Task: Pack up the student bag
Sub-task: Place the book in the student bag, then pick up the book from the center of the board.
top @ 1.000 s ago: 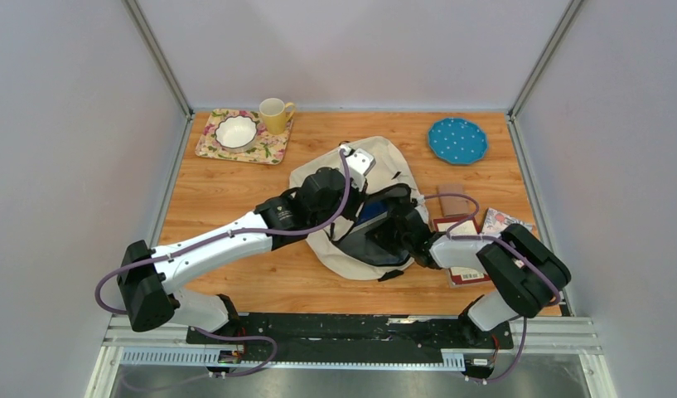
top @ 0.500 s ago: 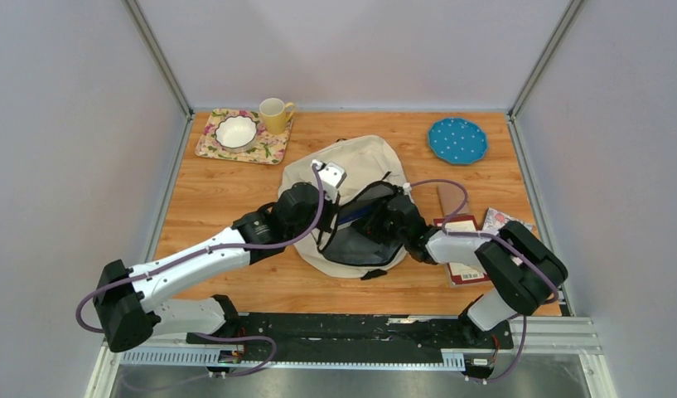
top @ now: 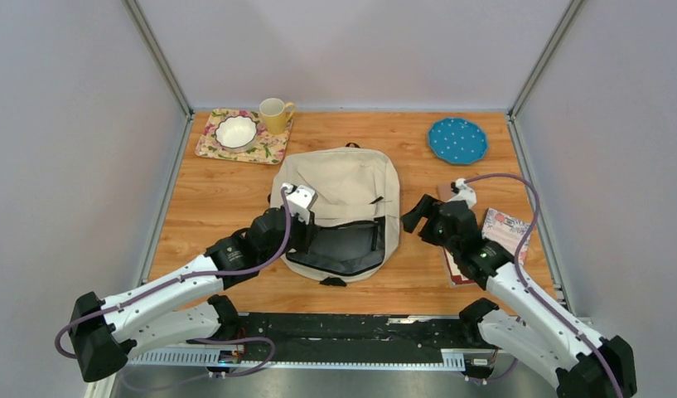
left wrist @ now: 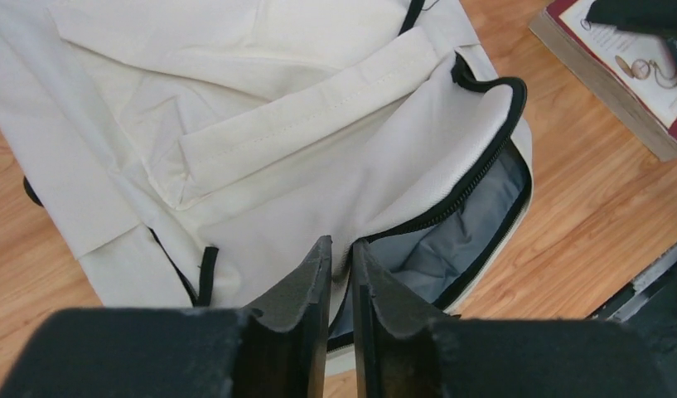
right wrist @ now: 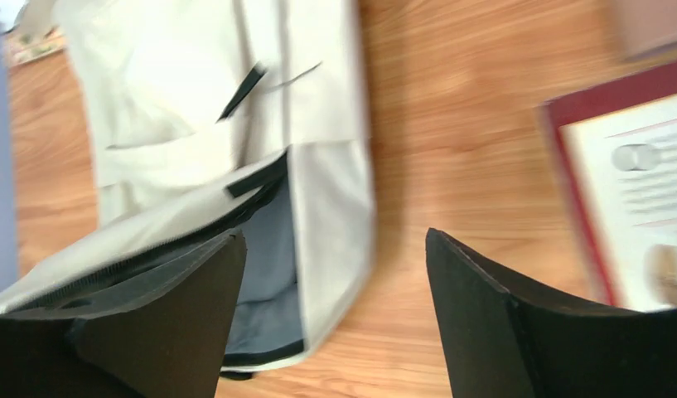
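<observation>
The student bag [top: 339, 186] lies flat in the middle of the table, cream, with its zipped mouth [top: 343, 249] gaping toward me and grey lining showing. My left gripper [top: 306, 236] sits at the mouth's left corner. In the left wrist view its jaws [left wrist: 341, 245] are almost shut, a thin gap between them, and the bag's zipper rim [left wrist: 451, 199] runs up into the tips. My right gripper [top: 419, 214] hovers just right of the bag [right wrist: 235, 99], jaws wide open [right wrist: 335, 236] with the bag's edge and bare wood showing between them.
A red-bordered book [top: 466, 269] and a floral-covered one [top: 505, 228] lie right of the bag, partly under my right arm. A blue plate [top: 457, 139] is at the far right. A floral tray [top: 264, 149] holds a white bowl [top: 235, 130] and a yellow mug [top: 274, 114].
My right gripper has let go of the bag's mouth, opened wide and drawn off to the right. The bag has dropped flat and shifted left. My left arm has pulled back toward me.
</observation>
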Controlling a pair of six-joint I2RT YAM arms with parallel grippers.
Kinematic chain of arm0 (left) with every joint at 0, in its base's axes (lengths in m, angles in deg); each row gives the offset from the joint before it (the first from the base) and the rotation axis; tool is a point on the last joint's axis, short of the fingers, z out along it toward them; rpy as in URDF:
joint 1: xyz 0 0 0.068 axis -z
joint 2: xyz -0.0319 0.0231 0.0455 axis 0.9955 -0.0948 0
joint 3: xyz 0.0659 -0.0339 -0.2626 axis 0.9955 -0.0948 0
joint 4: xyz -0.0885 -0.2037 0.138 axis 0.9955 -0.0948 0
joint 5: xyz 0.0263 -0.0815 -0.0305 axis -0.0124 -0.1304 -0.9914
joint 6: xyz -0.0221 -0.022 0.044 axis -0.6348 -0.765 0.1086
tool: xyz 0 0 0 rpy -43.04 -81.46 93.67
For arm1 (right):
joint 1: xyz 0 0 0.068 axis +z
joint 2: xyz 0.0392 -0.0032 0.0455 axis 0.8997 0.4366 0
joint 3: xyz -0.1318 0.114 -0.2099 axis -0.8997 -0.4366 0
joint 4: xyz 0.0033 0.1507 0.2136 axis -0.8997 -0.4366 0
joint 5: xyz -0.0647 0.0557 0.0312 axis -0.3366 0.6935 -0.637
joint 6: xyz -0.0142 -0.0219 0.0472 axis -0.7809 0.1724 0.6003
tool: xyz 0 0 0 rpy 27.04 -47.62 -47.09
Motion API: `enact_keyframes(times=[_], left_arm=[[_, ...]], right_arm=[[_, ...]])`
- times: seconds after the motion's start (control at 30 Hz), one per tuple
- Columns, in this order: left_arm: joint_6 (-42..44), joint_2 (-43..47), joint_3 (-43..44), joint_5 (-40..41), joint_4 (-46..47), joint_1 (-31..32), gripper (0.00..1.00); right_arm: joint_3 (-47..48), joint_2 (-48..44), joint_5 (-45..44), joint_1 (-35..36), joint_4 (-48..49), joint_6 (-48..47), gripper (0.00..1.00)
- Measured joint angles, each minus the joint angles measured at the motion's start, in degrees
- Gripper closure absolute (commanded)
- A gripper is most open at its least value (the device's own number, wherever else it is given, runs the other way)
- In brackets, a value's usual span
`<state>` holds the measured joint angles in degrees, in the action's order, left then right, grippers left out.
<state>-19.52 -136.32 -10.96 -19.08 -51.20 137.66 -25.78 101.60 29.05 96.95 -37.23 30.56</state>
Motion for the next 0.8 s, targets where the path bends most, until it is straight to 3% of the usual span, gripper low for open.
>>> enact_keyframes(times=[0.07,0.2,0.37,0.57,0.8], left_arm=[[0.00,0.76,-0.57,-0.92,-0.61,-0.04,0.63],[-0.24,-0.22,-0.52,-3.80,-1.55,-0.07,0.27],[-1.36,0.13,-0.52,-7.32,-3.19,-0.07,0.27],[-1.42,0.20,2.82,-10.78,-3.61,-0.07,0.25],[-1.42,-7.82,11.04,-18.82,1.31,-0.07,0.24]], right_arm=[[1.09,-2.78,-1.51,-3.30,-4.92,-3.30,0.16],[4.70,-4.79,-3.17,-11.41,-12.68,-8.22,0.15],[8.66,-4.61,-2.49,-22.51,-18.47,-11.56,0.10],[10.91,-0.07,5.66,-40.79,-21.68,-12.76,0.09],[12.83,7.80,4.15,-49.13,-25.77,-9.94,0.07]])
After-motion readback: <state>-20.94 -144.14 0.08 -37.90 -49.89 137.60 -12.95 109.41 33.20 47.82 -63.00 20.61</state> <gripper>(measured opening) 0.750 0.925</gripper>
